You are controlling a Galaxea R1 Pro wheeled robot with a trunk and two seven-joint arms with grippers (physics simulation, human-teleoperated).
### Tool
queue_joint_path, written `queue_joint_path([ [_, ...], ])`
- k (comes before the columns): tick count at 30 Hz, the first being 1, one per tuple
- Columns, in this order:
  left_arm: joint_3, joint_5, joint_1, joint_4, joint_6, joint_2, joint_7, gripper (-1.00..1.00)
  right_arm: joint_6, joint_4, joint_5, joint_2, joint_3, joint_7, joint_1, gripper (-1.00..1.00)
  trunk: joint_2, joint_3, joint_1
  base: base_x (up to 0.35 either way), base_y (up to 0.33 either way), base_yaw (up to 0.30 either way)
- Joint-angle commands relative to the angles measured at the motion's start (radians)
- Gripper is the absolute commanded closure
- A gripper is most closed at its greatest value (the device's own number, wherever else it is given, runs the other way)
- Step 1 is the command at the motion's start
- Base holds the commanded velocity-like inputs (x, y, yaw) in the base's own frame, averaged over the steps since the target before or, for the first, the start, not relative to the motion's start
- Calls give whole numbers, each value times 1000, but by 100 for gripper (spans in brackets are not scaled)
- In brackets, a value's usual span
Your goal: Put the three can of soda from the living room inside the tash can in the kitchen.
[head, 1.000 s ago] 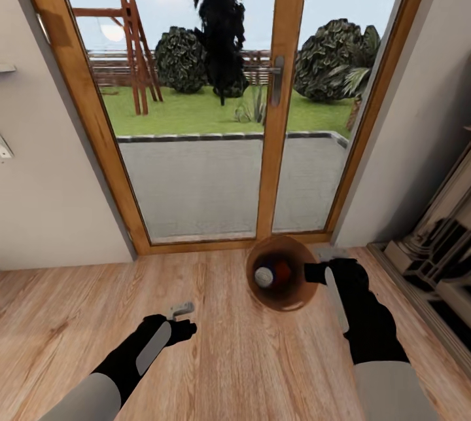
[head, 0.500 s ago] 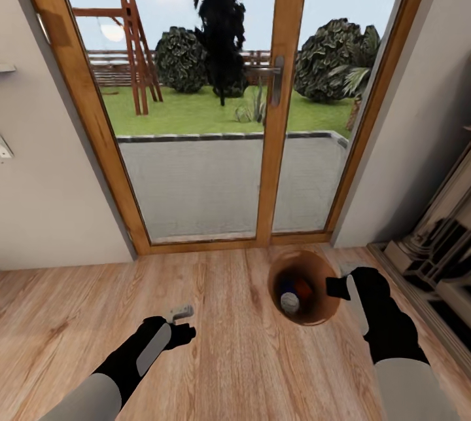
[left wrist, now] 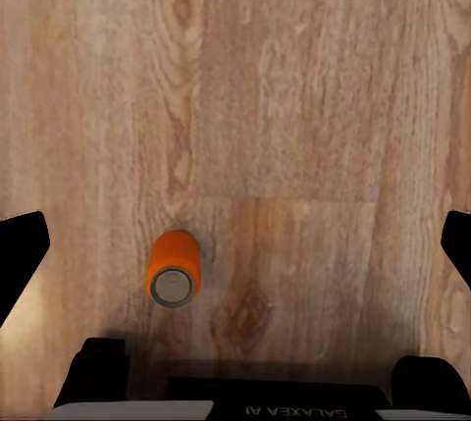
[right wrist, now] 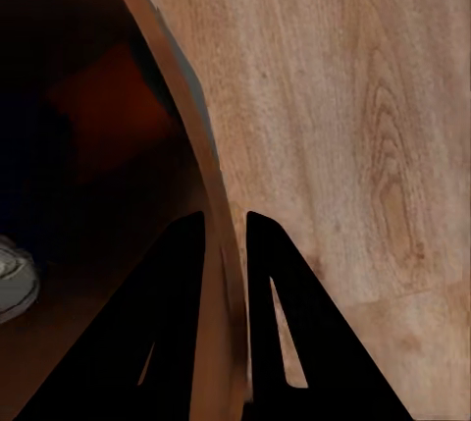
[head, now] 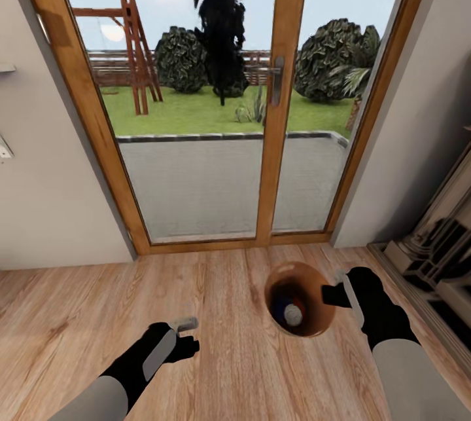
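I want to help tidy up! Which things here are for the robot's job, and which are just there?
For the job:
trash can, held by the right hand
cans inside it
orange soda can on the floor

Just there:
glass doors
wood floor

Wood-framed glass doors (head: 216, 100) with a metal handle (head: 277, 80) meet a light wood floor (head: 229, 355). Outside stand a wooden swing frame (head: 134, 48) and dark bushes (head: 333, 61).

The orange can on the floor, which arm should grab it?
The left. Its open hand hangs right above the orange can on the wood floor. The right hand is busy pinching the bin's rim.
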Motion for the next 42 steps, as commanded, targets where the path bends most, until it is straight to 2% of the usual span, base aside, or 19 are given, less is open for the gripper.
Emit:
queue_joint_path([
  [1, 0, 0, 0, 1, 2, -1, 0, -100, 0, 0, -40, 0, 0, 7, -1, 100, 0, 0, 0, 0, 0, 0],
  [7, 5, 1, 0, 15, 18, -3, 5, -100, 0, 2, -37, 2, 6, 8, -1, 100, 0, 0, 0, 0, 0, 0],
  [10, 9, 4, -2, 61, 21, -3, 0, -100, 0, 2, -37, 2, 7, 9, -1, 100, 0, 0, 0, 0, 0, 0],
  [11, 10, 5, -9, 106, 22, -3, -3, -100, 0, 2, -38, 3, 7, 9, 0, 100, 0, 0, 0, 0, 0, 0],
  [15, 11, 5, -17, 142, 22, -2, -6, -100, 0, 2, -37, 5, 9, 9, 0, 100, 0, 0, 0, 0, 0, 0],
  [22, 12, 5, -20, 158, 16, -2, -8, -100, 0, 2, -38, 6, 33, 9, 0, 100, 0, 0, 0, 0, 0, 0],
  [42, 0, -2, -20, 145, 9, -9, -6, -100, 0, 1, -40, 4, 36, 9, 0, 100, 0, -5, 0, 0, 0, 0],
])
